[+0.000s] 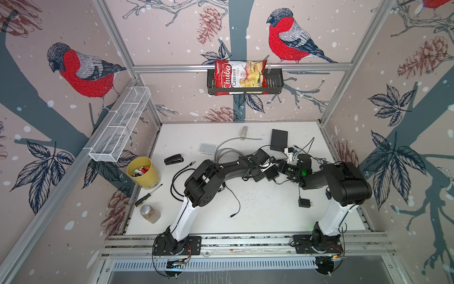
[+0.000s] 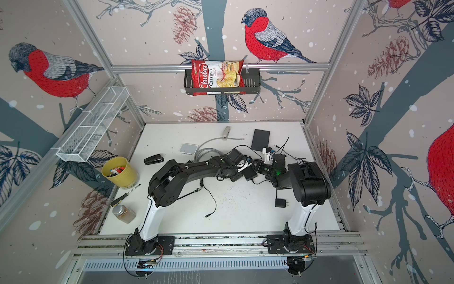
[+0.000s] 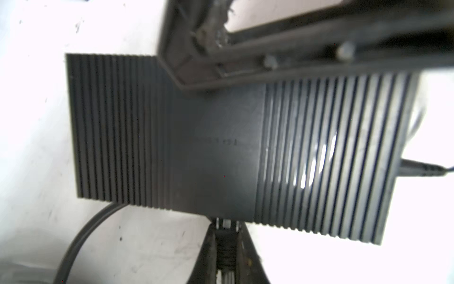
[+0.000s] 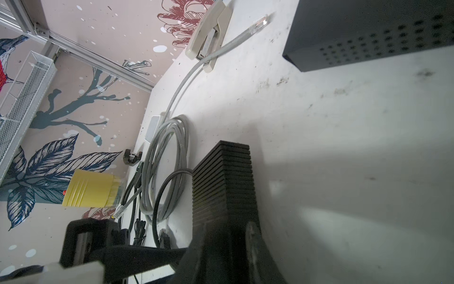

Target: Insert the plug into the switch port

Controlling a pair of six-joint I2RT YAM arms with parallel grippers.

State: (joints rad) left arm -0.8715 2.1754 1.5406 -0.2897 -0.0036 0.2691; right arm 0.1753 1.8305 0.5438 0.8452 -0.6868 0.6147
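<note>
Step in hand: insertion; the plug is at the switch's edge, and the job is judged under way rather than plainly finished.
Left tool (image 3: 226, 230): closed on the plug (image 3: 225, 243), with a black cord trailing away beside it.
Right tool (image 4: 228, 236): clamped on one end of the switch (image 3: 216, 147), bracing it.
Where the plug is: between the left tool's fingers, its tip touching the long side of the switch in the left wrist view. The port face is hidden, so whether it has gone fully home cannot be told.
Where the switch is: mid-table (image 1: 258, 209), between the two tools. Whether it rests on the table or is lifted just off it cannot be told.
Next move, as a judgement: a straight push along the plug's line while the right tool holds the switch firm against it. Only once the plug is seated should the left tool let go.
Switch and plugs, counted: one ribbed switch, one plug in the grip, and one small side plug (image 3: 422, 168) already in the switch's end.
Other boxes: one flat black box (image 1: 279, 138) and one small white box (image 1: 207, 148).
Cables: one gray cable coil (image 1: 224, 153). The loose black cords overlap and cannot be counted surely.
Staplers: two, a black stapler (image 1: 173, 159) and a beige stapler (image 1: 244, 131).
Singles: yellow cup (image 1: 142, 172), screwdriver (image 1: 148, 196), jar (image 1: 149, 214), charger (image 1: 304, 203), chip bag (image 1: 239, 76).
</note>
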